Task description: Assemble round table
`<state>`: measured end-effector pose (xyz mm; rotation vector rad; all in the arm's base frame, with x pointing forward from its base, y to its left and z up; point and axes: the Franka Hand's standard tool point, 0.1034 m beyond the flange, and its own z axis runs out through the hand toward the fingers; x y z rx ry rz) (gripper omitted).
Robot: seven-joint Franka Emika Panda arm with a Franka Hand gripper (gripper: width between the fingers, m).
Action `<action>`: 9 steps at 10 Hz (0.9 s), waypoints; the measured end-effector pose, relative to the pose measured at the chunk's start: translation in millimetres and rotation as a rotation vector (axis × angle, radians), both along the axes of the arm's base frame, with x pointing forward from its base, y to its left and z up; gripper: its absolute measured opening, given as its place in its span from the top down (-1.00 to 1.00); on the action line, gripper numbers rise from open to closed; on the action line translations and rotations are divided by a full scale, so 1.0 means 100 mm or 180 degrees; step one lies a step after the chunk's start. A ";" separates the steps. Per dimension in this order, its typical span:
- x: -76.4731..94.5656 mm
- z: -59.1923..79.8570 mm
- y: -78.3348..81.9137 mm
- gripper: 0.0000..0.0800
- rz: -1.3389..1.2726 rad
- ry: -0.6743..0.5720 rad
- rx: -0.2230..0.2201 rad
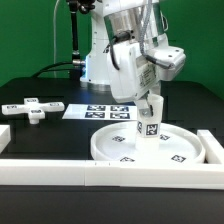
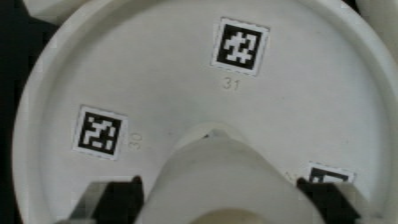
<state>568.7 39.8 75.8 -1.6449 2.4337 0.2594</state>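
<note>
A Panda arm's gripper [image 1: 150,103] reaches down over the round disc [image 1: 185,152], its two fingers pressed against the upper part of the leg [image 1: 150,126], which stands upright at the disc's middle. The leg, a short thick white cylinder, shows a square black-and-white tag on its side in the exterior view. Its lower end meets the disc's inner face, though whether it is seated there cannot be told. The disc lies flat, rim up, on the black table [image 1: 50,142], near the exterior view's right, with several tags on its inner face. Just in front of it runs a long white rail [image 1: 100,172], and another rail section stands just beside its far right edge. Well apart from the disc, toward the exterior view's left, the cross-shaped foot [image 1: 30,108] lies flat on the table. Between foot and disc, farther back, rests the marker board [image 1: 100,110] with its printed tags. From the wrist, the leg [image 2: 222,180] fills the near foreground as a blurred white form, and the disc [image 2: 160,85] spreads beyond it, three of its tags in sight, one marked 31.
</note>
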 end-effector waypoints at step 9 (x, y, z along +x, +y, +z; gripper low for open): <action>-0.02 0.04 0.05 -0.62 0.2722 -0.0430 -0.0186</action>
